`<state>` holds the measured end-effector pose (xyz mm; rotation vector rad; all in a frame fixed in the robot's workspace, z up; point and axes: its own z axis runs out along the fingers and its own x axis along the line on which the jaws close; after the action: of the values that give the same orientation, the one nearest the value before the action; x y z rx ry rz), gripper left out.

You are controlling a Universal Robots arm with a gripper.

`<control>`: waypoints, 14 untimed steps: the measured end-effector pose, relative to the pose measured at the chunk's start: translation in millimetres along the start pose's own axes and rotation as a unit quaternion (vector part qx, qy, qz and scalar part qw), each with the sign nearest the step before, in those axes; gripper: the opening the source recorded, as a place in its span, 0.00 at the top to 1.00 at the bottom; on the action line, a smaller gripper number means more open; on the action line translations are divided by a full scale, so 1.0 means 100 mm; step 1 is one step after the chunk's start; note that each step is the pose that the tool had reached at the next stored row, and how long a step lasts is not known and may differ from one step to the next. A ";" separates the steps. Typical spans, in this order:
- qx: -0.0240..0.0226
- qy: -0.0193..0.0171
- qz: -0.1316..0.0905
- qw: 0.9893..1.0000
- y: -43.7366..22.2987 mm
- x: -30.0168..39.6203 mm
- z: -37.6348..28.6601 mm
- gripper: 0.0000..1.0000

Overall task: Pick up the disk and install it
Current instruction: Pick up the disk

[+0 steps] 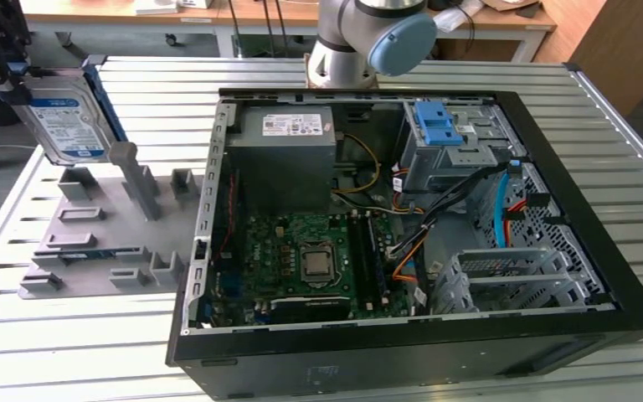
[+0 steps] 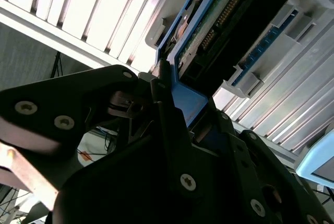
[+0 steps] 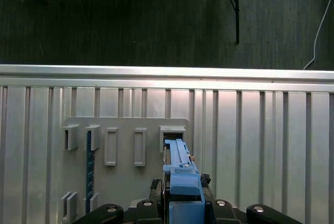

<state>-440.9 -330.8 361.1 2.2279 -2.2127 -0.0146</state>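
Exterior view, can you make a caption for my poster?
The end effector grips the disk at the grey holder tray, beside the open computer case.

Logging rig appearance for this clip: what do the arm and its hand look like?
The arm is a silver-grey tube with a round light-blue joint cap. The hand is matte black plates fastened with silver screws.

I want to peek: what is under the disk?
Under the disk sits a grey tray with slots, on the slatted metal table. The disk covers most of the slot right below, hiding its inside.
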 end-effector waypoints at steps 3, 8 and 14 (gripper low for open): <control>0.000 0.000 0.000 1.000 0.001 0.000 -0.008 0.64; 0.000 0.000 0.000 1.000 0.001 0.000 -0.023 0.64; 0.000 0.000 0.000 1.000 0.002 0.000 -0.039 0.64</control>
<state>-441.0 -330.9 365.0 2.2283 -2.2131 -0.0137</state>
